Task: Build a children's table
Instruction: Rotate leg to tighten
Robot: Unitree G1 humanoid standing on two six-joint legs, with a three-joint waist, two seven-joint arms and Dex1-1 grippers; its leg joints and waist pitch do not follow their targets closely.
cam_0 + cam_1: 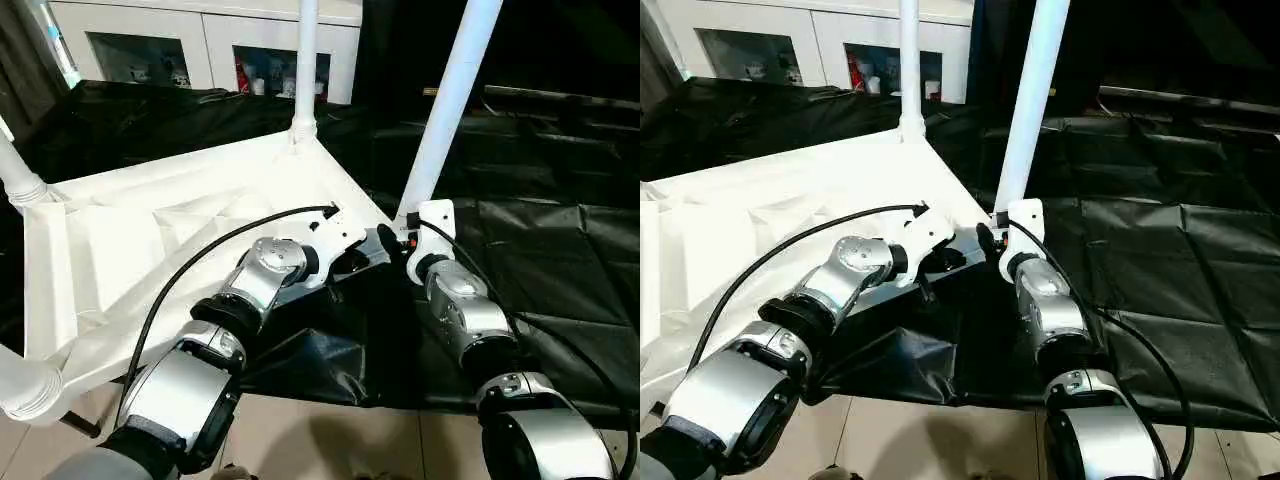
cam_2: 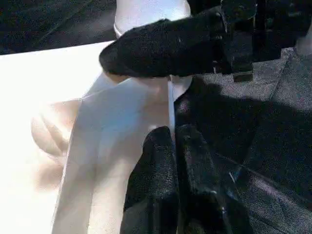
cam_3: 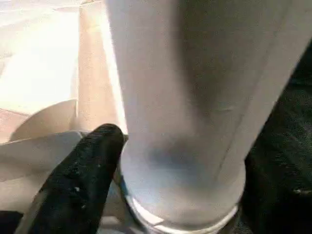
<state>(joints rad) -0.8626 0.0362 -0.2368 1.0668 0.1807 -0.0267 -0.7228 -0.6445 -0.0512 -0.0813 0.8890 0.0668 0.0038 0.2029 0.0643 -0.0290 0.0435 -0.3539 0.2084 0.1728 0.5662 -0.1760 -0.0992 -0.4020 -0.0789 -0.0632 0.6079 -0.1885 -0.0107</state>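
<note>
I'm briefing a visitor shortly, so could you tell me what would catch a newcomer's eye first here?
The upturned white plastic ribbed tabletop lies on black sheeting, with white tapered tube legs rising from its corners. At the near corner both grippers meet: the right gripper is at the base of one tilted leg, and the left gripper grips the tabletop's edge.

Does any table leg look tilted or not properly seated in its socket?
Yes. The leg at the near right corner, between the two grippers, leans to the right, while the far corner leg stands straight up from the tabletop. It may not be fully seated.
</note>
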